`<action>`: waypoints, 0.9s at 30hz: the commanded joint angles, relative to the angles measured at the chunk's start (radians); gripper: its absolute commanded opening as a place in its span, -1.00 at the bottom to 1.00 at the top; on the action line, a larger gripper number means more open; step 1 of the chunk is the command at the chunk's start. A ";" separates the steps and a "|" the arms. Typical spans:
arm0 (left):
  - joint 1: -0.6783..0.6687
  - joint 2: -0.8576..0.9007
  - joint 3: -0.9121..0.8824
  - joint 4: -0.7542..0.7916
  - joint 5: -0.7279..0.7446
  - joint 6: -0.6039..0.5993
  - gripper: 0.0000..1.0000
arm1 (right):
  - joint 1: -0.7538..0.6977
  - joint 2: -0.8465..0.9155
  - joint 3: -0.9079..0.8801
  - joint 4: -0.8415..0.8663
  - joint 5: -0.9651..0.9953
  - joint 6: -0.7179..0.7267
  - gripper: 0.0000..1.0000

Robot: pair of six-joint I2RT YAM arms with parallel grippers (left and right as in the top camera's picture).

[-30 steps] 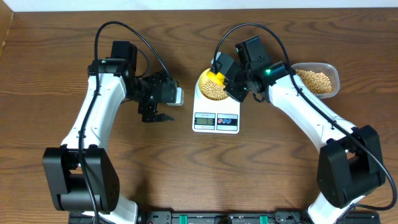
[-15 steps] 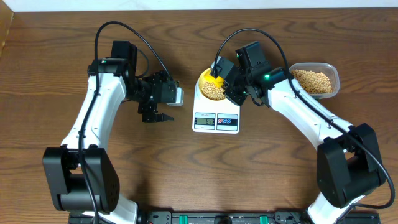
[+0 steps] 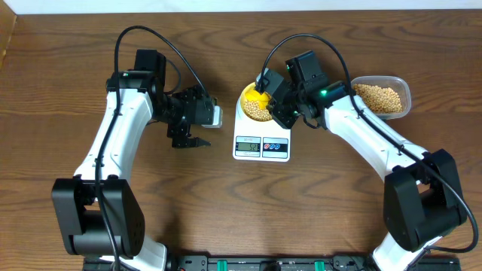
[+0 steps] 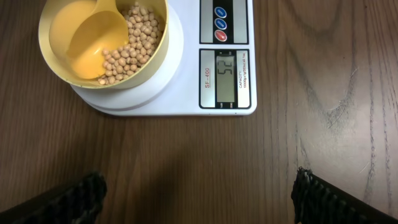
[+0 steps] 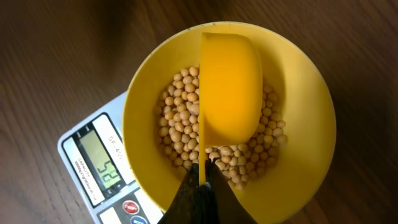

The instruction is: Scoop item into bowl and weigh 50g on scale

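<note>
Clear container (image 3: 407,86), yellow scoop (image 5: 229,81), wooden table (image 3: 45,113)

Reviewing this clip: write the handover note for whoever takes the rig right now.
Left gripper: open, empty, over the table left of the scale.
Right gripper: shut on the scoop by its handle; scoop sits in the bowl, looking empty.
Bowl stands on the scale, partly filled with beans; more beans in the clear container at far right.
Done: beans are in the bowl; display seems to read 52.
Left: probably remove a few beans to reach 50, then set the scoop down.
</note>
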 commanded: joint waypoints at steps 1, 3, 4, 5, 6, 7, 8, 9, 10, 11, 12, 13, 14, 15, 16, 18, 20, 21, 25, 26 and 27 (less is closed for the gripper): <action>-0.002 0.000 0.001 -0.002 0.016 0.013 0.95 | -0.027 -0.025 0.026 -0.001 -0.032 0.071 -0.98; -0.002 0.000 0.001 -0.002 0.016 0.013 0.95 | -0.046 -0.029 0.037 -0.002 -0.035 0.117 -0.98; -0.002 0.000 0.001 -0.002 0.016 0.013 0.95 | -0.056 -0.029 0.040 -0.002 -0.048 0.132 -0.98; -0.002 0.000 0.001 -0.002 0.016 0.013 0.95 | -0.068 -0.031 0.042 -0.002 -0.070 0.145 -0.98; -0.002 0.000 0.001 -0.002 0.016 0.014 0.95 | -0.081 -0.031 0.042 -0.002 -0.101 0.152 -0.98; -0.002 0.000 0.001 -0.002 0.016 0.014 0.95 | -0.095 -0.031 0.042 -0.002 -0.143 0.156 -0.98; -0.002 0.000 0.001 -0.002 0.016 0.014 0.95 | -0.109 -0.031 0.042 -0.002 -0.190 0.163 -0.98; -0.002 0.000 0.001 -0.002 0.016 0.013 0.95 | -0.124 -0.031 0.042 0.000 -0.239 0.172 -0.98; -0.002 0.000 0.001 -0.002 0.016 0.014 0.95 | -0.140 -0.031 0.042 0.002 -0.285 0.180 -0.98; -0.002 0.000 0.001 -0.002 0.016 0.013 0.95 | -0.153 -0.031 0.042 0.005 -0.327 0.187 -0.98; -0.002 0.000 0.001 -0.002 0.016 0.013 0.95 | -0.167 -0.031 0.042 0.006 -0.365 0.193 -0.98; -0.002 0.000 0.001 -0.002 0.016 0.014 0.95 | -0.179 -0.031 0.042 0.008 -0.396 0.196 -0.98; -0.002 0.000 0.001 -0.002 0.016 0.013 0.95 | -0.190 -0.031 0.042 0.008 -0.428 0.197 -0.98; -0.002 0.000 0.001 -0.002 0.016 0.013 0.95 | -0.200 -0.031 0.042 0.009 -0.460 0.197 -0.98; -0.002 0.000 0.001 -0.002 0.016 0.014 0.95 | -0.209 -0.031 0.042 0.010 -0.489 0.197 -0.98; -0.002 0.000 0.001 -0.002 0.016 0.014 0.95 | -0.225 -0.031 0.042 0.009 -0.541 0.196 -0.98; -0.002 0.000 0.001 -0.002 0.016 0.014 0.95 | -0.233 -0.031 0.042 0.008 -0.552 0.196 -0.98; -0.002 0.000 0.001 -0.002 0.016 0.014 0.95 | -0.233 -0.031 0.042 0.007 -0.550 0.196 -0.98; -0.002 0.000 0.001 -0.002 0.016 0.014 0.95 | -0.227 -0.031 0.042 0.013 -0.547 0.195 -0.98; -0.002 0.000 0.001 -0.002 0.016 0.013 0.95 | -0.226 -0.031 0.042 0.018 -0.547 0.196 -0.98; -0.002 0.000 0.001 -0.002 0.016 0.014 0.95 | -0.226 -0.031 0.042 0.026 -0.547 0.196 -0.98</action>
